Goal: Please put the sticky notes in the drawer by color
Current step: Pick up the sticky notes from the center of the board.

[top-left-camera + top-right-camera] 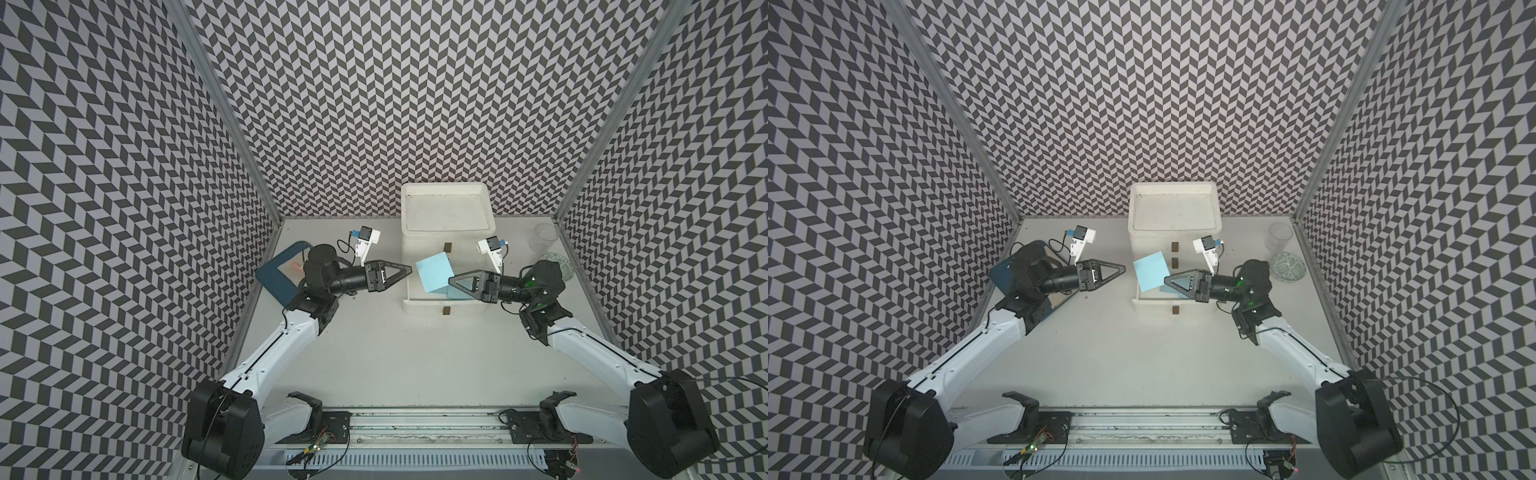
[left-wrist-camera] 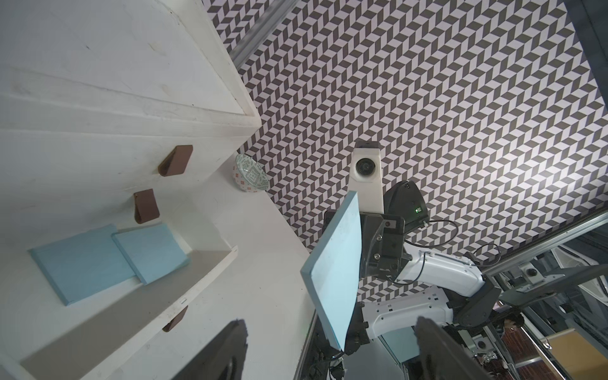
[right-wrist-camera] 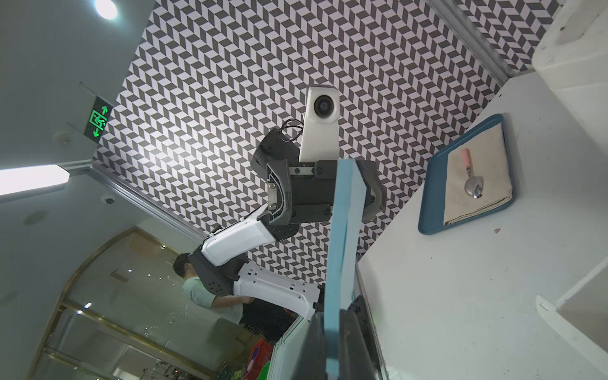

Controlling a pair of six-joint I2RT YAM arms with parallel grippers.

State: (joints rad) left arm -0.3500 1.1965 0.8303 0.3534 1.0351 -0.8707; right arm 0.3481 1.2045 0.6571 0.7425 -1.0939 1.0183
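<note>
The drawer point(image 1: 445, 188) is a white three-drawer box at the back middle, and its lowest drawer point(image 1: 440, 308) is pulled out. My right gripper point(image 1: 452, 279) is shut on the corner of a pale blue sticky note point(image 1: 433, 272) and holds it tilted above the open drawer. In the right wrist view this note point(image 3: 342, 230) shows edge-on between the fingers. Two more blue sticky notes point(image 2: 82, 263) point(image 2: 151, 253) lie overlapping inside the open drawer. My left gripper point(image 1: 406, 271) is open and holds nothing. It stands just left of the held note point(image 2: 335, 273), apart from it.
A dark blue tray point(image 1: 272, 276) lies at the left under my left arm. In the right wrist view it holds a beige cloth point(image 3: 477, 210) and a spoon point(image 3: 473, 187). A clear glass point(image 1: 544, 237) and a patterned bowl point(image 1: 564, 266) stand at the right by the wall.
</note>
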